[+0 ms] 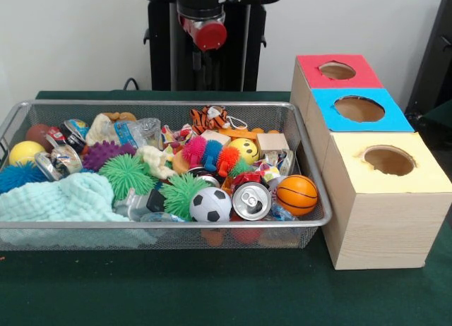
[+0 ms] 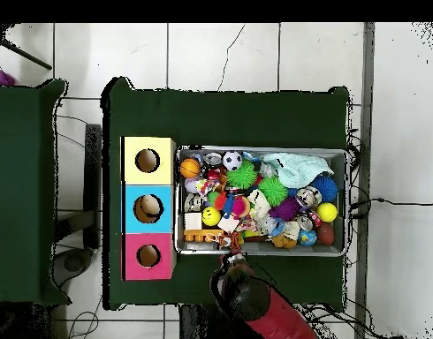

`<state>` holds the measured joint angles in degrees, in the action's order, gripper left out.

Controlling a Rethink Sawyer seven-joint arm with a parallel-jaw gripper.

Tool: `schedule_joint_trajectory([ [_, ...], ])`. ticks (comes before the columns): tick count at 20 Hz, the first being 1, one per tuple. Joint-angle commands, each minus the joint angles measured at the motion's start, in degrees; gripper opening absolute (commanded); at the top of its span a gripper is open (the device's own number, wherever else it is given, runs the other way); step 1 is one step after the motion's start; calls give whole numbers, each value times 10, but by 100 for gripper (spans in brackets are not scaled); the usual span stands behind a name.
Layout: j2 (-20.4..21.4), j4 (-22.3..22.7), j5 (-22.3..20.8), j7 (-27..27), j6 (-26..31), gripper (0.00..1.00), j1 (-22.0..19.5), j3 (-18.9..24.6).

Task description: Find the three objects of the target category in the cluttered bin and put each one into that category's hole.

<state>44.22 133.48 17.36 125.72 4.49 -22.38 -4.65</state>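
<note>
Bin [image 1: 159, 224] on green table [image 1: 212, 291], crammed with toys. Near rim: soccer ball [image 1: 210, 204], can [image 1: 251, 200], basketball [image 1: 296, 194]. Clear bottle [image 1: 152, 216] at front, mostly buried; another bottle, blue label [image 1: 127, 132], at back left. Third not made out. Boxes [image 1: 385, 199] beside bin. Arm [image 1: 205, 22] behind, cut off; gripper jaws cannot tell.

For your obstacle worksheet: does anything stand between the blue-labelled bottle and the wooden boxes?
Yes. Between the bottle and the boxes stand a tiger toy, a smiley ball and the bin's mesh wall.
</note>
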Motion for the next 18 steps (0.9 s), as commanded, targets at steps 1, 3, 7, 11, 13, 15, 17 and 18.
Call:
schedule_joint_trajectory([
  [1, -38, 0, -29, 81, -59, 100, -27, 82],
  [3, -31, 6, -34, 78, -52, 100, -40, 85],
  [7, -22, 28, -44, 83, -48, 100, -60, 90],
  [11, -31, 37, -54, 91, -64, 100, -78, 103],
  [13, -38, 29, -55, 88, -62, 100, -79, 105],
  [15, -43, 17, -56, 80, -59, 100, -78, 101],
  [17, -40, -2, -50, 71, -36, 100, -70, 91],
  [18, -38, -13, -45, 67, -21, 100, -64, 85],
])
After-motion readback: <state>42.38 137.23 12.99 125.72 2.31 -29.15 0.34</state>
